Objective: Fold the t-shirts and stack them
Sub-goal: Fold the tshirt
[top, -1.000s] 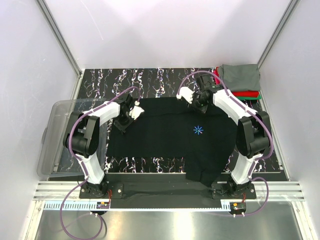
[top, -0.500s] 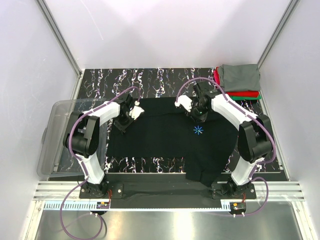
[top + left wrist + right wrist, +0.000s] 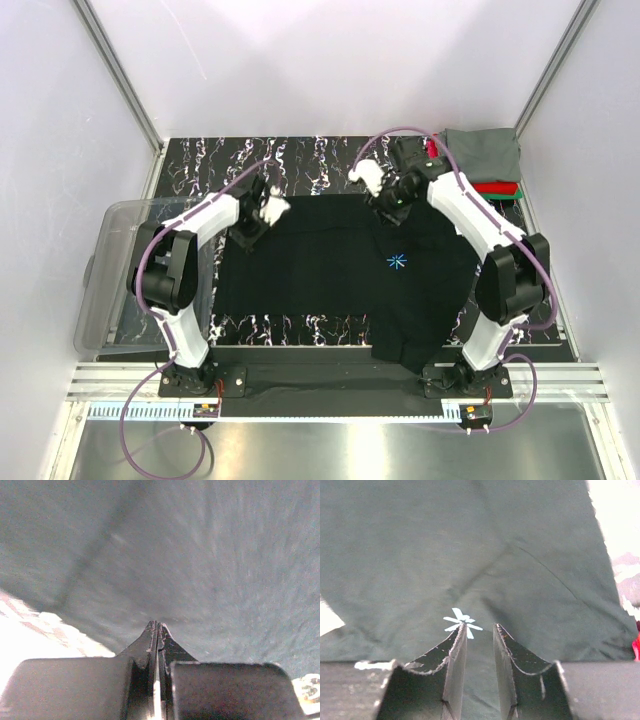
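Now the right gripper [image 3: 479,626] is drawn back to the far edge of the black shirt [image 3: 320,260] spread on the table [image 3: 300,155], narrowly parted — the left gripper [image 3: 157,624] is shut, empty, above its cloth; a fold seems readied.

We see the spread t-shirt [image 3: 330,270] lying in the middle of the table [image 3: 300,155], one near part reaching past the table's near edge. The stack of folded shirts [image 3: 482,158] sits in the far right corner. The plastic bin [image 3: 105,270] stands at the left edge.
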Robot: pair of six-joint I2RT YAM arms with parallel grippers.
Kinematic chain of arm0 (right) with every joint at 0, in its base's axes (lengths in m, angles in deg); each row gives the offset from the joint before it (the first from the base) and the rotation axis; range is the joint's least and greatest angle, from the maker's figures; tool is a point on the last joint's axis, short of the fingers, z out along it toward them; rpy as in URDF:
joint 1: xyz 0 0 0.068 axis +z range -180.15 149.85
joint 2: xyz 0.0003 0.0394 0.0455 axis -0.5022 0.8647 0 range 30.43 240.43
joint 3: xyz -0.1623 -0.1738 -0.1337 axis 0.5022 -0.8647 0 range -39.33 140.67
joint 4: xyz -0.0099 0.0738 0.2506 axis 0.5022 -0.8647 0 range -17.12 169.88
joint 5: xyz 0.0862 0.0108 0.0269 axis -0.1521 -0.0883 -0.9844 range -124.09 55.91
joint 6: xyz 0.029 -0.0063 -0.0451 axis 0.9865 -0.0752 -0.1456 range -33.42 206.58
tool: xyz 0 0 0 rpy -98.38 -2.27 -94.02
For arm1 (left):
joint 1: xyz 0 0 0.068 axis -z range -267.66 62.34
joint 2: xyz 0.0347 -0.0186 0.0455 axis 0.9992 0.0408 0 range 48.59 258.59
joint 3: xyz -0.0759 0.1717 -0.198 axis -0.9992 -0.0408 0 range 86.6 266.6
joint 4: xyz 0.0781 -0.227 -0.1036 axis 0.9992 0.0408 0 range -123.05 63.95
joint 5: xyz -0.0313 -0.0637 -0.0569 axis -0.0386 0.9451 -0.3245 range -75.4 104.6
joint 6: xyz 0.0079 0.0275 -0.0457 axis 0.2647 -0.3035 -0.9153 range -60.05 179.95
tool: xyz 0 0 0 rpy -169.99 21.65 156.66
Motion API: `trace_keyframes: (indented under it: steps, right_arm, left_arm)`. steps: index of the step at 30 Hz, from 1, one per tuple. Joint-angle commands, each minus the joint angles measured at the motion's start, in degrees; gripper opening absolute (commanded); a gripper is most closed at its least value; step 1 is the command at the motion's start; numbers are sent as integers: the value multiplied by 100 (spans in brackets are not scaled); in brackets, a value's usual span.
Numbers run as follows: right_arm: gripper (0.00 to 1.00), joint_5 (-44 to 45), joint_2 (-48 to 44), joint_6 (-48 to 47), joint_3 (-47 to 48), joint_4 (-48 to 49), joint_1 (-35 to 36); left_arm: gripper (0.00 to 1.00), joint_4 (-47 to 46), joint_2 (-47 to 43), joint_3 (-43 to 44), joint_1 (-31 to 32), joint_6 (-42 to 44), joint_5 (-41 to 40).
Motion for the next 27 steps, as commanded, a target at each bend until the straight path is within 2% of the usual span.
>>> trace_keyframes:
  steps: [1, 5, 12, 20, 27]
  right_arm:
    - [34, 536, 493, 406, 159, 219, -510]
    - [33, 545, 617, 284, -270, 368, -1222]
    - [32, 853, 660, 142, -878, 738, -1759]
    - [32, 958, 775, 257, -1124, 1063, -1839]
    - [32, 1116, 250, 389, -1546, 1405, -1848]
  left_arm:
    - [0, -18, 102, 673, -111, 11, 46]
    - [0, 9, 155, 814, -173, 29, 20]
    - [0, 35, 199, 806, -190, 20, 46]
    - [0, 36, 103, 489, -190, -51, 230]
    - [0, 53, -240, 182, -190, -86, 248]
